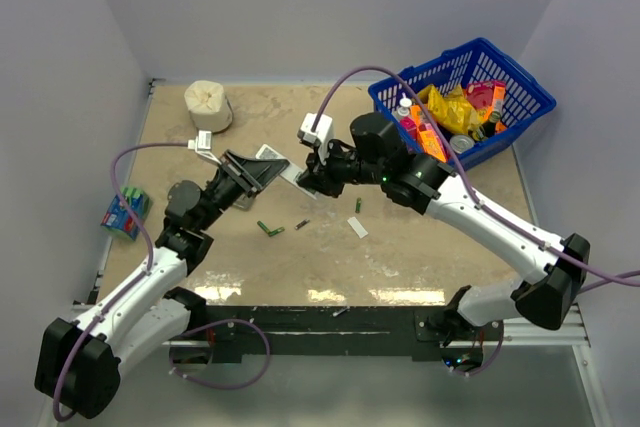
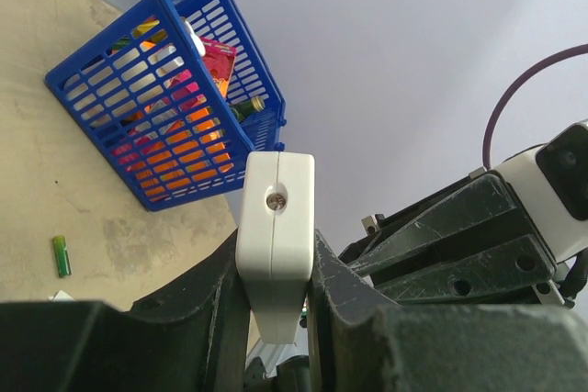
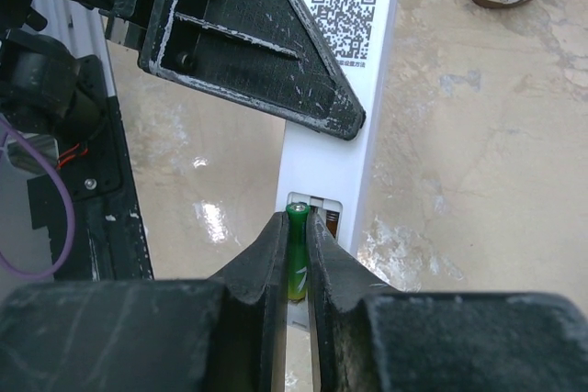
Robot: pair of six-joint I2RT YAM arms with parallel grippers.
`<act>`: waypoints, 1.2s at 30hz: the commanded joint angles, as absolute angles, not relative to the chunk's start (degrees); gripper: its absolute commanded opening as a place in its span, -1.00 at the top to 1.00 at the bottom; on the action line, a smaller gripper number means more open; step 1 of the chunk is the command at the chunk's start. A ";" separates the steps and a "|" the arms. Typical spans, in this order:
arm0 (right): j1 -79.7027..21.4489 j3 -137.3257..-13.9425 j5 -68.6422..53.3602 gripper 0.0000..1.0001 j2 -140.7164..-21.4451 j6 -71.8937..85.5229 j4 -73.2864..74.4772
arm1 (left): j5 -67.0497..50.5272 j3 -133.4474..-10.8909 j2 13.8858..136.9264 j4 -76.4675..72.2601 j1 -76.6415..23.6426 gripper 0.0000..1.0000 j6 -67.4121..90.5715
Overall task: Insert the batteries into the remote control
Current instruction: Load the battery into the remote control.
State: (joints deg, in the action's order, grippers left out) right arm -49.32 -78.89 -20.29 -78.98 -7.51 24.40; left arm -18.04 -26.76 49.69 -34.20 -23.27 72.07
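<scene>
My left gripper (image 1: 258, 171) is shut on the white remote control (image 1: 277, 160) and holds it above the table; in the left wrist view the remote's end (image 2: 274, 218) is clamped between the fingers of that gripper (image 2: 276, 268). My right gripper (image 3: 296, 229) is shut on a green battery (image 3: 295, 259), its tip at the remote's (image 3: 342, 126) open battery compartment (image 3: 322, 213). In the top view the right gripper (image 1: 308, 185) meets the remote's near end. Loose batteries lie on the table: green (image 1: 268, 230), dark (image 1: 302, 224), green (image 1: 358, 207). A white back cover (image 1: 357, 228) lies nearby.
A blue basket (image 1: 520, 82) full of packets stands at the back right. A white roll (image 1: 208, 105) stands at the back left. A shrink-wrapped battery pack (image 1: 124, 212) lies at the left edge. The left gripper's black finger (image 3: 248, 43) crosses over the remote.
</scene>
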 commanded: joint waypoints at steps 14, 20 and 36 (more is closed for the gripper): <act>-49.57 -71.28 -18.72 0.91 -81.38 -9.23 36.91 | -15.82 -32.34 47.55 -51.42 -22.76 1.00 72.96; -49.48 -73.65 -18.19 0.92 -82.27 -7.65 36.30 | -20.30 -33.93 47.99 -51.33 -22.76 1.00 70.05; -49.57 -83.49 -19.51 0.71 -79.99 -2.90 35.95 | -22.34 -33.75 43.77 -32.97 -22.85 1.00 50.29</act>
State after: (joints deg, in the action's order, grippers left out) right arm -49.23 -81.34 -20.01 -81.38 -4.67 33.32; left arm -23.59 -29.15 47.13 -31.16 -22.52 54.15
